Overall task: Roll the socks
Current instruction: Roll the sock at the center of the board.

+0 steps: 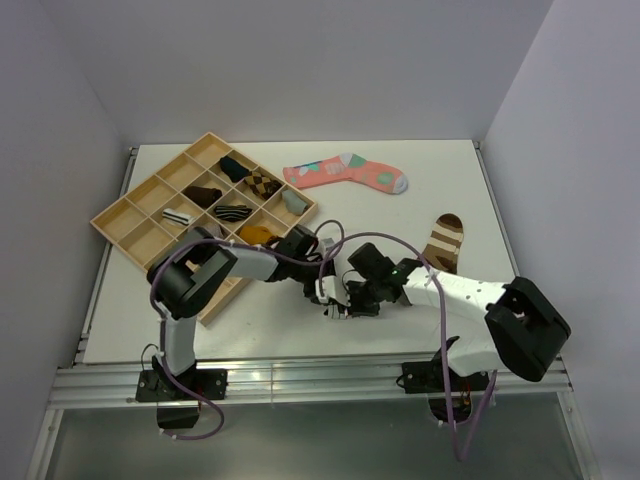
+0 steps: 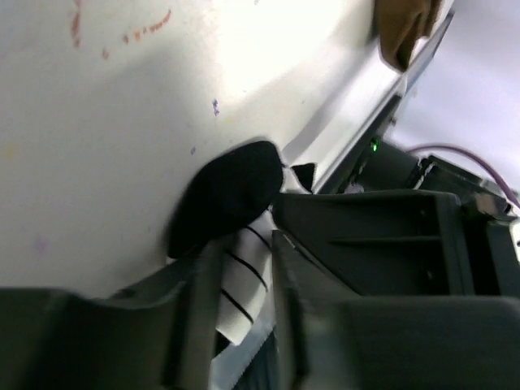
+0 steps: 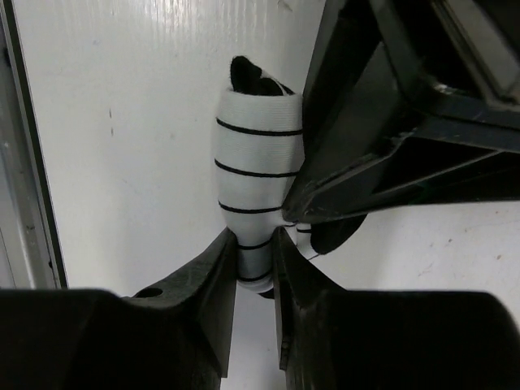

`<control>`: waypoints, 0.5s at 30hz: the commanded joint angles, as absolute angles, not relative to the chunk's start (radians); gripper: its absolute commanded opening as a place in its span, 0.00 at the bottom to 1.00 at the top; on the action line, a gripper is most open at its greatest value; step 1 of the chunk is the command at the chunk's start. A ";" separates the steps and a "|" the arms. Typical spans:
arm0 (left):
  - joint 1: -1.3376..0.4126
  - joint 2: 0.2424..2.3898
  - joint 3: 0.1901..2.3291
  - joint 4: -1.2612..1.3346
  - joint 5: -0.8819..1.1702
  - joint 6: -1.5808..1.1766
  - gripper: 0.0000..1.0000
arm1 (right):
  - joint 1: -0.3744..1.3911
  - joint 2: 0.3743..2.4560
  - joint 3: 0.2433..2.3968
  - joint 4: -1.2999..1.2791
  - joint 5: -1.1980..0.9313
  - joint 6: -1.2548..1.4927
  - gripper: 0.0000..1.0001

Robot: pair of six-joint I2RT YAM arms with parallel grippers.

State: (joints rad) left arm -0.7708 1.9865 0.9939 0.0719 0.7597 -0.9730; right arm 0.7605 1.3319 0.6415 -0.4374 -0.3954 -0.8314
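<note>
— At the six o'clock side of the table [image 1: 450, 180], what have you got between the arms?

— I have the white sock [image 3: 256, 171] there, rolled into a short bundle with thin black stripes. My right gripper [image 3: 253, 240] is clenched on its near end. My left gripper [image 2: 244, 244] is opening beside it, and the black end pokes out beyond the tips.

— Anything blocking your view?

— Yes. From the right wrist, the left gripper's black body fills the two o'clock corner and covers that side of the bundle. From the left wrist, the right arm's [image 2: 390, 236] dark housing takes up everything from three to five o'clock. From above, the two wrists hide nearly all of the sock, and my left arm [image 1: 245, 262] crosses the near corner of the tray [image 1: 151, 177].

— What else is around?

— The brown sock [image 1: 446, 240] lies flat at two o'clock from the grippers, well apart. A pink sock [image 1: 345, 172] lies flat at twelve o'clock, farther back. The wooden tray sits at ten o'clock.

— Counts?

— Three loose socks on the table: one white, one brown, one pink. Two arms, both at the white one. In the tray I count seven rolled bundles, each in its own compartment. The compartments under my arm I cannot see.
</note>
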 commanded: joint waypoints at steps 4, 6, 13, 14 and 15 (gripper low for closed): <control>-0.770 1.789 0.827 0.276 0.487 -0.974 0.41 | 0.724 1.433 0.687 -0.502 -0.440 -0.790 0.20; -0.770 1.714 0.767 0.322 0.431 -0.973 0.43 | 0.712 1.469 0.716 -0.540 -0.466 -0.792 0.19; -0.776 1.531 0.609 0.428 0.250 -0.882 0.41 | 0.629 1.588 0.821 -0.676 -0.549 -0.834 0.19; -0.781 1.487 0.585 0.434 0.214 -0.859 0.42 | 0.611 1.603 0.846 -0.690 -0.557 -0.839 0.19; -0.782 1.467 0.574 0.442 0.203 -0.833 0.41 | 0.603 1.632 0.862 -0.721 -0.572 -0.842 0.19</control>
